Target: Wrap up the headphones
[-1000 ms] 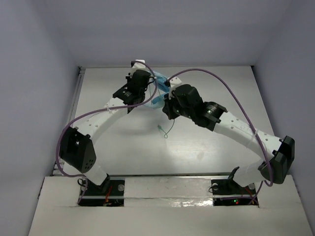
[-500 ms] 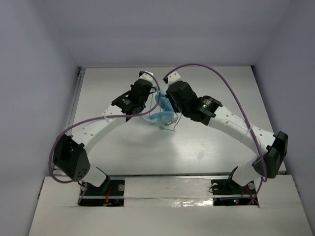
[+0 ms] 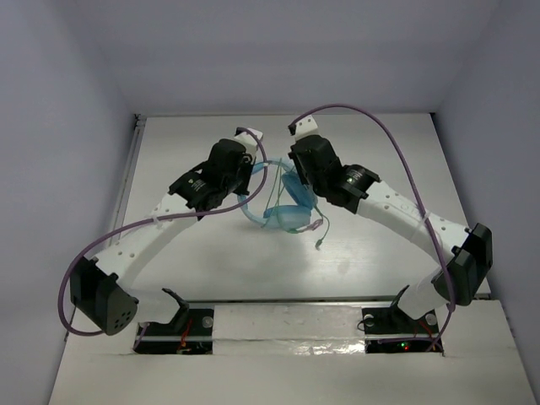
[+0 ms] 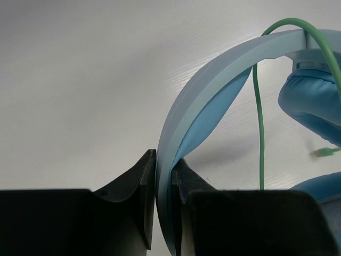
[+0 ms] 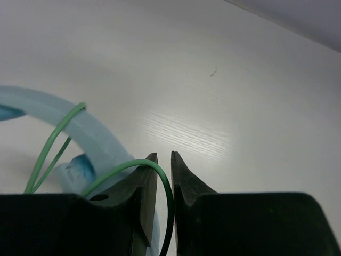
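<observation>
left end effector (image 4: 163, 176) clamps the headphones (image 4: 210, 74) by the headband, bracing them over the worktop (image 4: 80, 80); right end effector (image 5: 164, 160) slightly parted, cord (image 5: 133, 162) loose between its jaws (likely to guide wraps).

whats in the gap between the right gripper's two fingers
The thin pale green cord of the light blue over-ear headphones runs down through that gap, as the right wrist view shows.
</observation>
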